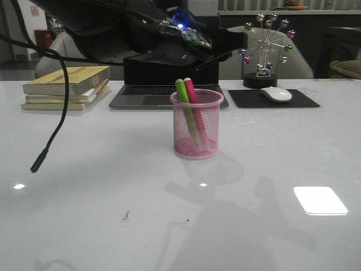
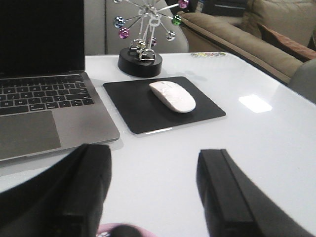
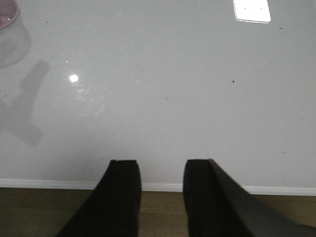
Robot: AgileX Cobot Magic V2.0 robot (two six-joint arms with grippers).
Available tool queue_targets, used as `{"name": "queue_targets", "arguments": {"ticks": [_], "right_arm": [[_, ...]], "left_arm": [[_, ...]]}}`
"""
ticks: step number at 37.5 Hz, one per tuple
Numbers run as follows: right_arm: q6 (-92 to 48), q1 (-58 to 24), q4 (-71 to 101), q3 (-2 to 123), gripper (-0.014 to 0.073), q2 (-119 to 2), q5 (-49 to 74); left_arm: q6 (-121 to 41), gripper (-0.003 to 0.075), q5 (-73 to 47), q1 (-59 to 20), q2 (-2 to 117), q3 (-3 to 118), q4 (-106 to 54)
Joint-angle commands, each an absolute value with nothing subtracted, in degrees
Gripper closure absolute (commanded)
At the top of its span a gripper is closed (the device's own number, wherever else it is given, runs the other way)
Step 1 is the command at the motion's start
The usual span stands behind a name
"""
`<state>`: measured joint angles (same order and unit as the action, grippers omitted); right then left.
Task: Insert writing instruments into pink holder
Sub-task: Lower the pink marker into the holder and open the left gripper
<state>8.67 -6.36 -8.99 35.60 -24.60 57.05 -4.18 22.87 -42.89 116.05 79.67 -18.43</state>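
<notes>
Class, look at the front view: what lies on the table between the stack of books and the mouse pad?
The open laptop, seen in the front view, between the books and mouse pad.

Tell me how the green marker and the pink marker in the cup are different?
The green marker is lime green; the pink marker is bright pink. The green one sits on the left, the pink one on the right. The green top pokes out slightly lower than the pink top. Both stand in the pink mesh cup, side by side, leaning to the left at the top, with tops above the rim.
</notes>
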Motion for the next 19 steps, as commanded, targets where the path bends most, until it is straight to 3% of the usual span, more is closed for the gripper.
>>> {"name": "queue_targets", "arguments": {"ticks": [1,19], "right_arm": [[8.66,-5.97,-10.51,37.04,0.0239,-24.92,53.55],[8.66,-5.97,-10.64,37.04,0.0239,-24.92,50.66]], "left_arm": [[-3.84,0.0297,23.10,-42.82,108.63,81.18,-13.95],[-3.84,0.0306,11.04,-30.04,86.82,81.18,-7.31]]}}
